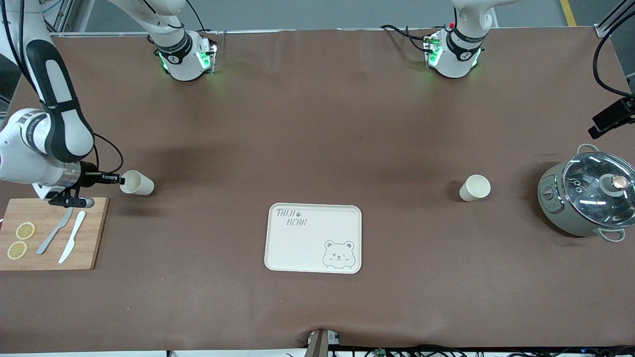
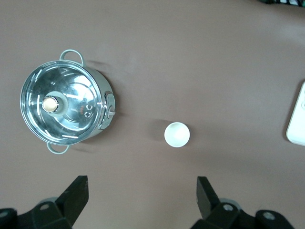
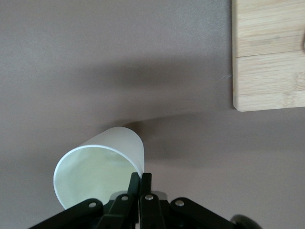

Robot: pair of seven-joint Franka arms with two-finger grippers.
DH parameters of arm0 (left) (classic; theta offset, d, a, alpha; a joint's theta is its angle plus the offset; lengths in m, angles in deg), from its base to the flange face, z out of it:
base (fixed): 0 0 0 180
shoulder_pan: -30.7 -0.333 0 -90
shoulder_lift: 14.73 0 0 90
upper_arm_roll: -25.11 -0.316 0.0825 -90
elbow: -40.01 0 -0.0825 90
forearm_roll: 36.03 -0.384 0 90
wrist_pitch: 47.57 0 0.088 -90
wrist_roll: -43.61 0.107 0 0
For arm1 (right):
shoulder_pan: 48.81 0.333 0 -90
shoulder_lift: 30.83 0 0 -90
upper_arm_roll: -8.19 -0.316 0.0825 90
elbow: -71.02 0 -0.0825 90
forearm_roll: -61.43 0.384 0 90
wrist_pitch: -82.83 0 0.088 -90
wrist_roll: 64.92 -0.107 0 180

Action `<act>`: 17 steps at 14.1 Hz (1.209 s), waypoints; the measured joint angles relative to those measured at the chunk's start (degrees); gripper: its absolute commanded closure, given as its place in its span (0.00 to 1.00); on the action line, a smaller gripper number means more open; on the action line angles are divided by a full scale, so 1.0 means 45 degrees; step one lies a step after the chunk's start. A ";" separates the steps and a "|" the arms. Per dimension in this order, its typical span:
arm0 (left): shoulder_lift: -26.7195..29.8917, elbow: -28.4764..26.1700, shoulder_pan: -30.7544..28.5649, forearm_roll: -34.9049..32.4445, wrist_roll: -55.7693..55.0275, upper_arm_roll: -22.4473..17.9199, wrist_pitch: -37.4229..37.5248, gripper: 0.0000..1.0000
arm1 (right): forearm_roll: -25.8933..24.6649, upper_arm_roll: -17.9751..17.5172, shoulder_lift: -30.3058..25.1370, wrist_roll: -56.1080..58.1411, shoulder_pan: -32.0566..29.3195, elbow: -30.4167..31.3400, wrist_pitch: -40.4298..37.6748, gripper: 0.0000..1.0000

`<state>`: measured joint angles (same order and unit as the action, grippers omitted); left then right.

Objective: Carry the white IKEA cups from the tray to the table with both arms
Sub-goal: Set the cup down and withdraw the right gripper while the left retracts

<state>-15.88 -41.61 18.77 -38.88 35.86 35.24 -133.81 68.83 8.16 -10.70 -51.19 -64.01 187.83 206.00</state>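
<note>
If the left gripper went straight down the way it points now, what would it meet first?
Probably bare table. The open left gripper points down at the brown surface; the upright white cup lies just ahead of its fingers, so it might clip the rim, depth unclear.

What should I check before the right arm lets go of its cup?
1. Tray emptied of cups: ok.
2. Cup by the pot upright on the table, free of the left gripper, which is open above it: ok.
3. Right gripper shut on the rim of the second cup: ok.
4. Second cup's base touching the table: cannot tell.
5. Second cup clear of the cutting board: ok.
</note>
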 measured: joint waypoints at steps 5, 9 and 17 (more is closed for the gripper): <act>0.1164 -0.0858 0.1110 0.0633 0.0313 -0.0745 0.0163 0.00 | 0.0000 -0.0015 -0.0001 0.0000 -0.0004 0.0011 0.0128 0.77; 0.1590 -0.1477 0.2572 0.0635 0.0313 -0.1690 0.0147 0.00 | 0.0000 -0.0017 0.0000 0.0000 -0.0004 0.0030 0.0125 0.00; 0.1595 -0.1545 0.2782 0.0634 0.0313 -0.1683 0.0068 0.00 | 0.0002 -0.0332 -0.0100 0.0076 0.0340 -0.2896 -0.1038 0.00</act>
<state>-8.71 -48.57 31.29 -36.02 37.26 27.67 -133.51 68.84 6.67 -11.15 -50.84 -62.48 174.80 201.33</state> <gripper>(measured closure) 0.000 0.000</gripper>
